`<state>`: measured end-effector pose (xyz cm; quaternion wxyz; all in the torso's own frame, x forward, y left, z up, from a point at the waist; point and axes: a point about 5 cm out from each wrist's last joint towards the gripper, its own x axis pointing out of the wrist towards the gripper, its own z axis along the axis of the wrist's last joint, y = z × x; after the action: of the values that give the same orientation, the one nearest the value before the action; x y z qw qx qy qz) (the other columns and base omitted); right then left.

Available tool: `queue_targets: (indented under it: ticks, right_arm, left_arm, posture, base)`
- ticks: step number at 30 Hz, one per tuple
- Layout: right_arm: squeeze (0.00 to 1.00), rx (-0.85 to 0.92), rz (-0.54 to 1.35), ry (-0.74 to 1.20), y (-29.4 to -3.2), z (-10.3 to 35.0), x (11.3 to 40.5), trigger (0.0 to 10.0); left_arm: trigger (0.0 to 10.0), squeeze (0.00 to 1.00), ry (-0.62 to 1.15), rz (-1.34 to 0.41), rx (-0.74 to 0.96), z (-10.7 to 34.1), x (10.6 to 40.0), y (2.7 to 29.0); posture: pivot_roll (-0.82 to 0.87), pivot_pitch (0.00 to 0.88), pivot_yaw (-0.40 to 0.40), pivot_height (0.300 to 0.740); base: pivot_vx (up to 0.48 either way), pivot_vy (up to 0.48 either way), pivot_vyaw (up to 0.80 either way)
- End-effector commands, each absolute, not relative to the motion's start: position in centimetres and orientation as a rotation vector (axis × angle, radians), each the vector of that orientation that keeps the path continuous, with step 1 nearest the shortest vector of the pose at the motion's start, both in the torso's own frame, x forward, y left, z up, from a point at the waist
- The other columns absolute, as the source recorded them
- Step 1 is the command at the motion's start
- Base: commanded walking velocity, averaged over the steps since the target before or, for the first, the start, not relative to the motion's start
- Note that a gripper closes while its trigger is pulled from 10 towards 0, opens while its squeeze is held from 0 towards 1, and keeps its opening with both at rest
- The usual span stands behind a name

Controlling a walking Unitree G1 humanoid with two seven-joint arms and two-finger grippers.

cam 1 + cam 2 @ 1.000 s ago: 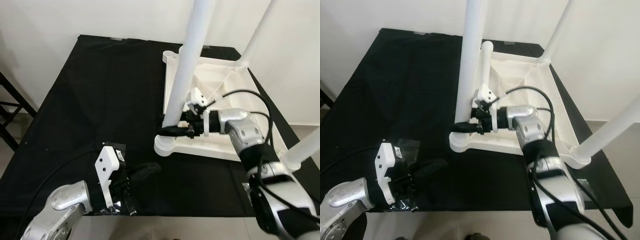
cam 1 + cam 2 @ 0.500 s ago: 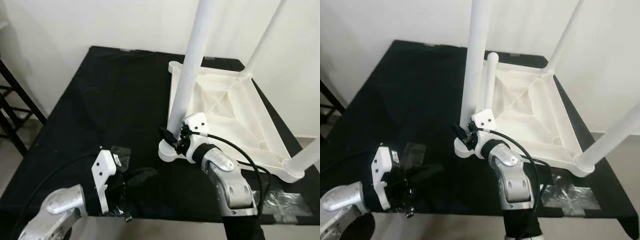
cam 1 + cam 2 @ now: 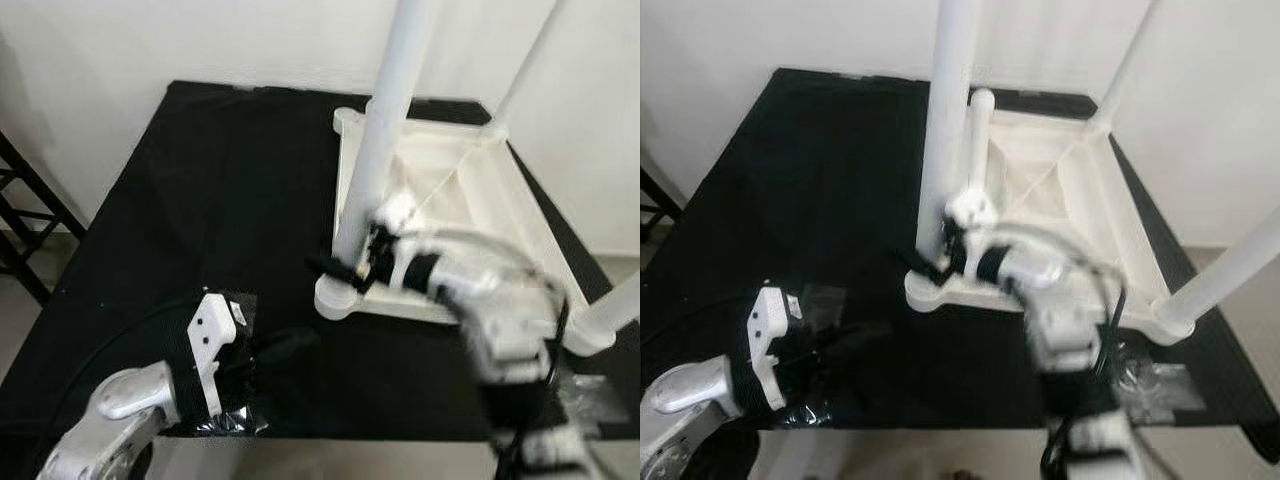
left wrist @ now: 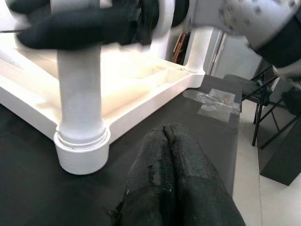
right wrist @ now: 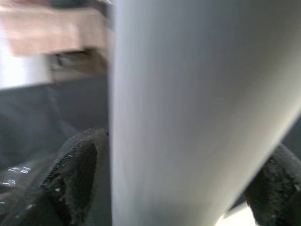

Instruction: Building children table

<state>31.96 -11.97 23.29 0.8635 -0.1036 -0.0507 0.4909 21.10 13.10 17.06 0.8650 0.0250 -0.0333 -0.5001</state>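
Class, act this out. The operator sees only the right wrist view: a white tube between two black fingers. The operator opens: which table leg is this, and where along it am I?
Observer: The right gripper is low on the near-left leg, some way above its corner socket on the upturned table top.
Operator: What is the other arm doing?
Observer: The left gripper has its jaws shut with nothing in them, low over the black cloth in front of that leg.
Operator: Anything loose nearby?
Observer: A clear plastic bag lies beside the left gripper.
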Motion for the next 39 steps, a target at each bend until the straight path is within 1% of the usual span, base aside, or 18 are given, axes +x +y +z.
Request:
queue_targets:
  ticks: [1,2,3,5,7,10,11,12,20,28,29,30,31,32,33,34,36,39]
  right_arm:
    - [0.00,-0.182,1.143,-0.080,-12.2,22.6,32.0,10.0]
    - [0.00,-0.182,1.143,-0.080,-12.2,22.6,32.0,10.0]
    - [0.00,-0.192,1.211,-0.070,-12.5,22.5,32.2,10.0]
    - [0.00,-0.192,1.211,-0.070,-12.5,22.5,32.2,10.0]
    - [0.00,-0.177,1.302,-0.025,-12.8,22.1,33.5,10.0]
    - [0.00,-0.168,1.317,-0.013,-12.9,22.1,34.1,10.0]
    - [0.00,-0.156,1.316,-0.009,-12.9,22.2,34.7,5.1]
    - [0.00,-0.141,1.324,-0.001,-13.1,22.4,35.2,0.0]
    - [0.00,-0.117,1.377,0.024,-13.8,22.4,35.5,0.0]
    - [0.00,-0.134,1.333,0.018,-14.1,21.4,34.8,0.0]
    - [0.00,-0.146,1.195,0.040,-13.0,19.5,34.0,0.0]
    - [0.00,-0.092,0.861,0.058,-11.7,17.7,33.6,0.0]
    - [0.00,-0.092,0.861,0.058,-11.7,17.7,33.6,0.0]
    - [0.00,-0.039,0.637,0.122,-10.7,15.8,31.7,0.0]
    - [0.00,-0.039,0.637,0.122,-10.7,15.8,31.7,0.0]
    - [0.00,-0.100,0.564,0.130,-9.8,15.2,30.3,0.0]
    - [0.00,-0.148,0.567,0.124,-9.1,15.0,29.5,0.0]
    - [0.00,-0.137,0.616,0.110,-9.3,15.2,30.3,0.0]
  left_arm:
    - [10.0,0.00,-0.049,-1.052,0.043,16.7,21.1,13.0]
    - [10.0,0.00,-0.049,-1.052,0.043,16.7,21.1,13.0]
    - [10.0,0.00,-0.051,-1.050,0.043,16.7,21.1,13.0]
    - [10.0,0.00,-0.051,-1.050,0.043,16.7,21.1,13.0]
    - [10.0,0.00,-0.052,-1.045,0.045,16.6,21.1,12.9]
    - [10.0,0.00,-0.051,-1.044,0.046,16.6,21.1,12.9]
    - [10.0,0.00,-0.049,-1.045,0.046,16.5,21.1,12.9]
    - [10.0,0.00,-0.047,-1.047,0.046,16.5,21.0,12.9]
    - [10.0,0.00,-0.044,-1.049,0.043,16.5,20.8,12.9]
    - [10.0,0.00,-0.040,-1.051,0.042,16.4,20.7,13.0]
    - [10.0,0.00,-0.039,-1.049,0.042,16.3,20.7,13.1]
    - [10.0,0.00,-0.037,-1.047,0.044,16.3,20.7,13.2]
    - [10.0,0.00,-0.037,-1.047,0.044,16.3,20.7,13.2]
    - [10.0,0.00,-0.036,-1.045,0.045,16.3,20.7,13.3]
    - [10.0,0.00,-0.036,-1.045,0.045,16.3,20.7,13.3]
    - [10.0,0.00,-0.033,-1.045,0.045,16.2,20.8,13.4]
    - [10.0,0.00,-0.031,-1.046,0.045,16.2,20.9,13.5]
    - [10.0,0.00,-0.026,-1.060,0.042,16.2,21.0,13.4]
  posture:
    - [0.04,0.115,-0.116,0.740]
    - [0.04,0.115,-0.116,0.740]
    - [0.05,0.111,-0.120,0.740]
    - [0.05,0.111,-0.120,0.740]
    - [0.06,0.102,-0.116,0.740]
    - [0.06,0.102,-0.116,0.740]
    - [0.07,0.101,-0.114,0.740]
    - [0.07,0.102,-0.114,0.740]
    - [0.07,0.107,-0.116,0.740]
    - [0.06,0.102,-0.120,0.740]
    - [0.05,0.102,-0.123,0.740]
    - [0.04,0.104,-0.112,0.740]
    - [0.04,0.104,-0.112,0.740]
    - [0.04,0.108,-0.103,0.740]
    - [0.04,0.108,-0.103,0.740]
    - [0.02,0.102,-0.087,0.740]
    - [0.02,0.102,-0.087,0.740]
    - [0.03,0.097,-0.096,0.740]
  base:
    - [0.000,0.000,0.00]
    - [0.000,0.000,0.00]
    - [0.000,0.000,0.00]
    - [0.000,0.000,0.00]
    - [0.000,0.000,0.00]
    - [0.000,0.000,0.00]
    - [0.000,0.000,0.00]
    - [0.000,0.000,0.00]
    - [0.000,0.000,0.00]
    - [0.000,0.000,0.00]
    - [0.000,0.000,0.00]
    - [0.000,0.000,0.00]
    - [0.000,0.000,0.00]
    - [0.000,0.000,0.00]
    - [0.000,0.000,0.00]
    - [0.000,0.000,0.00]
    - [0.000,0.000,0.00]
    - [0.000,0.000,0.00]
